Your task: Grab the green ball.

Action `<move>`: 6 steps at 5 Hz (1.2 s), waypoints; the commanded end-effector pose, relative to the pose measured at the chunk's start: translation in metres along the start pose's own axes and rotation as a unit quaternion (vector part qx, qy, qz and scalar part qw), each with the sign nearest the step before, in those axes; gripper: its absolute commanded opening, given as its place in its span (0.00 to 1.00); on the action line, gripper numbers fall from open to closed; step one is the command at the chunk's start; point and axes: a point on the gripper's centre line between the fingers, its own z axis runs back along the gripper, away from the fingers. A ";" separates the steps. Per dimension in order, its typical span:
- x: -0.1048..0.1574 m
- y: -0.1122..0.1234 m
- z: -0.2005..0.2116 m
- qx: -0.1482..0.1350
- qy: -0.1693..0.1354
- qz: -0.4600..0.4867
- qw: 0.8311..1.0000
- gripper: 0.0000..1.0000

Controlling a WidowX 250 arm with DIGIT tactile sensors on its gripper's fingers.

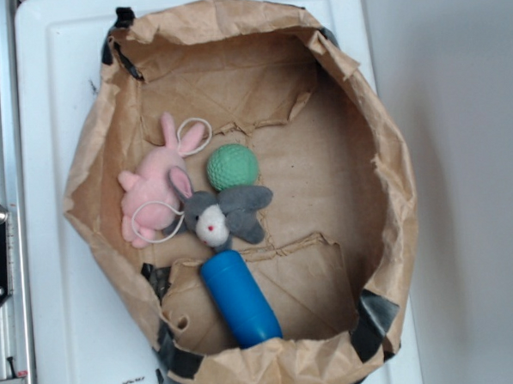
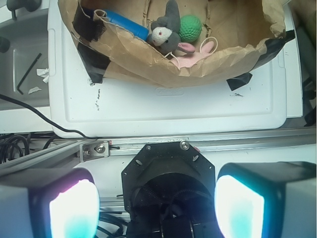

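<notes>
The green ball (image 1: 232, 167) (image 2: 190, 28) is a small mint-green dimpled ball lying in the middle of a shallow brown paper-bag nest (image 1: 385, 185) (image 2: 148, 54). It touches the grey plush's body. In the wrist view my gripper (image 2: 156, 208) stands open, its two glowing pads (image 2: 74, 210) wide apart with nothing between them. It is far from the ball, back over the robot's black base (image 2: 168, 183) and outside the nest. The exterior view does not show the gripper.
Beside the ball lie a grey plush rabbit (image 1: 223, 215) (image 2: 166, 30), a pink plush rabbit (image 1: 157, 184) (image 2: 198, 53) and a blue cylinder (image 1: 240, 298) (image 2: 126, 24). The nest sits on a white board (image 1: 55, 280) (image 2: 163, 104). An aluminium rail (image 2: 198, 144) runs between board and base.
</notes>
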 end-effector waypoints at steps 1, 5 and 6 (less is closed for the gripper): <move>0.000 0.000 0.000 0.000 0.000 0.000 1.000 1.00; 0.088 0.095 -0.050 0.011 -0.003 0.112 0.994 1.00; 0.088 0.095 -0.050 0.011 -0.003 0.112 0.994 1.00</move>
